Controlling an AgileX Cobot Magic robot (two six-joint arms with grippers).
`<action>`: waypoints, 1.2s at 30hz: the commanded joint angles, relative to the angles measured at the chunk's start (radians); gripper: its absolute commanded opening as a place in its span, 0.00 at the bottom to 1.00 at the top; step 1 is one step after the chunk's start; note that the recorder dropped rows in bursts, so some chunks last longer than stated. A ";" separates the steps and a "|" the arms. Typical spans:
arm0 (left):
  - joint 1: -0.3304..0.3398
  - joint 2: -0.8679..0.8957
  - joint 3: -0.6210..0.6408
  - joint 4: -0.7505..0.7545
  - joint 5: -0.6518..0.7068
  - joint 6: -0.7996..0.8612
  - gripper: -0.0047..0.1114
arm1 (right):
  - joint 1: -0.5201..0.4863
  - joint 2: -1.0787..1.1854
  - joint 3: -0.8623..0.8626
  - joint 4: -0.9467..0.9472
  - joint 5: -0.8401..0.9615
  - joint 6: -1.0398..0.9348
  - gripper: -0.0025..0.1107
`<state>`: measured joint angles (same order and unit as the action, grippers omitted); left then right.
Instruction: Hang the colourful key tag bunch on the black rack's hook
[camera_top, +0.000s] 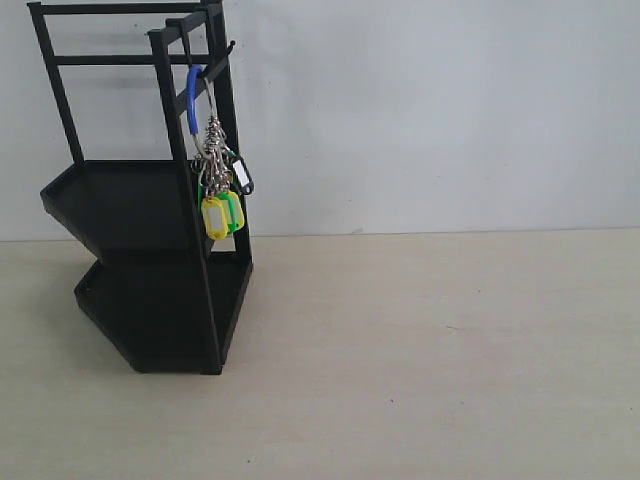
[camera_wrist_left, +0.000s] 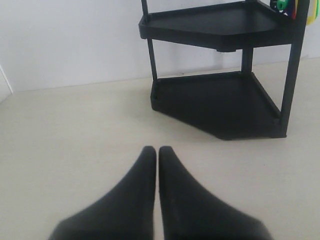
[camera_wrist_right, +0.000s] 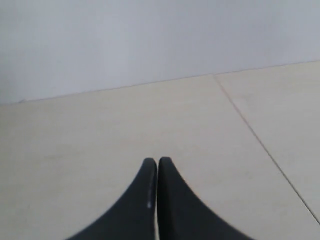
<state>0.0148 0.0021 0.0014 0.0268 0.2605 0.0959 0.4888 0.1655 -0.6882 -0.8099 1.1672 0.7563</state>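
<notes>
The black rack (camera_top: 150, 215) stands at the left of the exterior view. From the hook (camera_top: 224, 50) on its top bar hangs the colourful key tag bunch (camera_top: 220, 190) by its blue-and-silver loop (camera_top: 193, 100), yellow and green tags lowest. Neither gripper shows in the exterior view. In the left wrist view my left gripper (camera_wrist_left: 157, 150) is shut and empty above the table, with the black rack (camera_wrist_left: 220, 100) a short way beyond it and a bit of the tags (camera_wrist_left: 290, 6) at the frame's edge. My right gripper (camera_wrist_right: 157, 161) is shut and empty over bare table.
A pale wall (camera_top: 450, 110) rises behind the beige tabletop (camera_top: 430, 350). A thin seam (camera_wrist_right: 260, 140) runs across the table surface in the right wrist view.
</notes>
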 joint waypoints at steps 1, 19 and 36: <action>-0.001 -0.002 -0.001 -0.003 -0.006 0.001 0.08 | -0.252 -0.031 0.003 0.012 -0.120 0.083 0.02; -0.001 -0.002 -0.001 -0.003 -0.006 0.001 0.08 | -0.504 -0.053 0.505 0.082 -1.083 0.103 0.02; -0.001 -0.002 -0.001 -0.003 -0.006 0.001 0.08 | -0.497 -0.136 0.509 0.871 -1.044 -0.790 0.02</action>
<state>0.0148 0.0021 0.0014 0.0268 0.2605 0.0959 -0.0099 0.0307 -0.1848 -0.1491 0.1121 0.2276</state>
